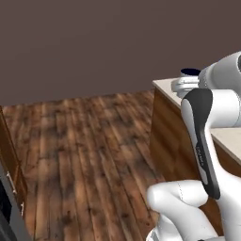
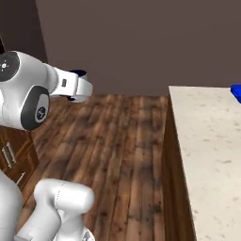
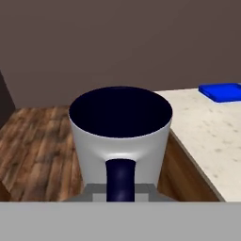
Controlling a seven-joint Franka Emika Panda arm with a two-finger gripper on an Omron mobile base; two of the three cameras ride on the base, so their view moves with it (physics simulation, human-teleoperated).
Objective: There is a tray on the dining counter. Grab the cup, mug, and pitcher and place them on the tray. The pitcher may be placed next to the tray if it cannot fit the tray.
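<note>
My gripper [image 3: 121, 190] is shut on the dark navy handle of the mug [image 3: 120, 136], which has a pale outer wall and a dark navy inside. It hangs upright in the air over the wooden floor, left of the dining counter [image 3: 212, 127]. The mug's dark rim [image 1: 190, 72] peeks out behind my wrist, and it also shows at the hand [image 2: 77, 74]. On the far end of the beige speckled dining counter [image 2: 207, 141] lies the blue tray [image 3: 222, 92], whose corner [image 2: 236, 92] is at the frame's edge. The cup and the pitcher are out of view.
Brown plank floor [image 1: 94, 150] spreads between the counter's wooden side panel [image 1: 164, 136] and wooden cabinets with metal handles [image 2: 9, 155] at the left. A plain dark wall [image 2: 141, 42] closes the back.
</note>
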